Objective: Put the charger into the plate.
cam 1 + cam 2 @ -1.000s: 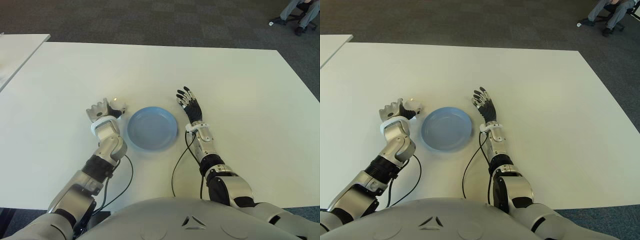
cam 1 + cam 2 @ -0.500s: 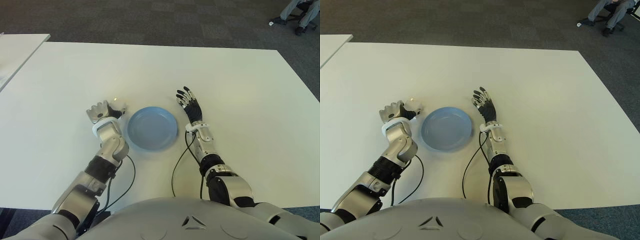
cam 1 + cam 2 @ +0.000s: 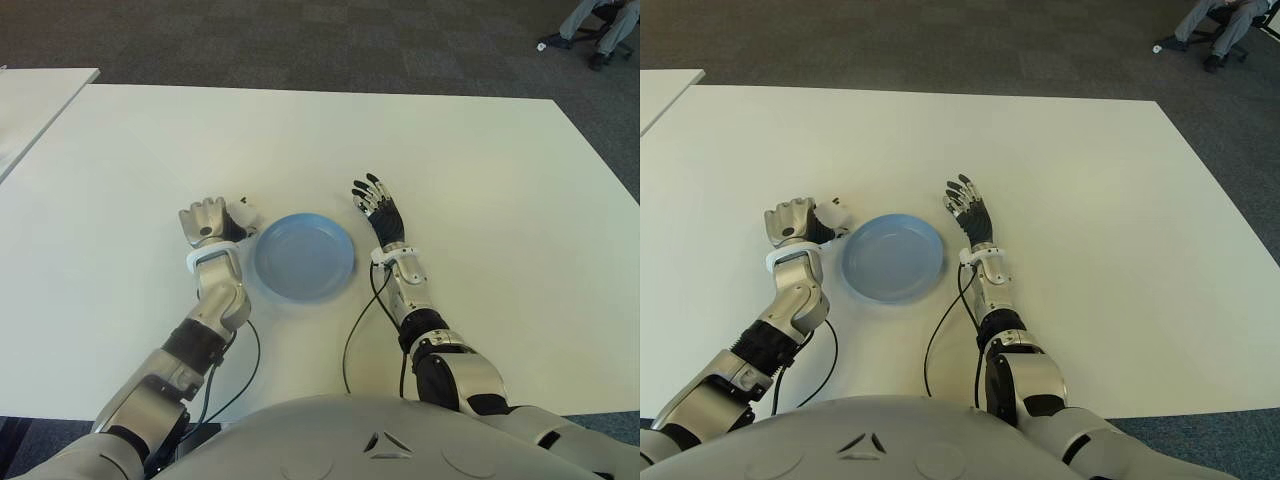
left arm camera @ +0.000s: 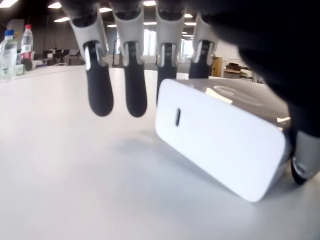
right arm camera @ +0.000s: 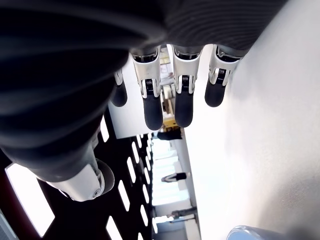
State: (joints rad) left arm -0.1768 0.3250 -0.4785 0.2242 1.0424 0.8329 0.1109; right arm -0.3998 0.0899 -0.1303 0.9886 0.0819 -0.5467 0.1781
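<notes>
**Charger at left robot hand, plate bare**

Left robot hand (image 3: 207, 221) sits just left of the blue plate (image 3: 304, 257). Its fingers (image 4: 135, 85) curl down over the white charger (image 4: 220, 145), which tilts, one edge on the white surface (image 3: 480, 180); whether the grip has closed, cannot tell. Charger is beside the plate, not in it. Right robot hand (image 3: 378, 208) is right of the plate, fingers spread, holding nothing.

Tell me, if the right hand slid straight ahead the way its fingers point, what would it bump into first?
Probably nothing. The right hand is open beside the plate, fingers pointing away from the robot, and only bare table lies ahead up to its far edge.
</notes>
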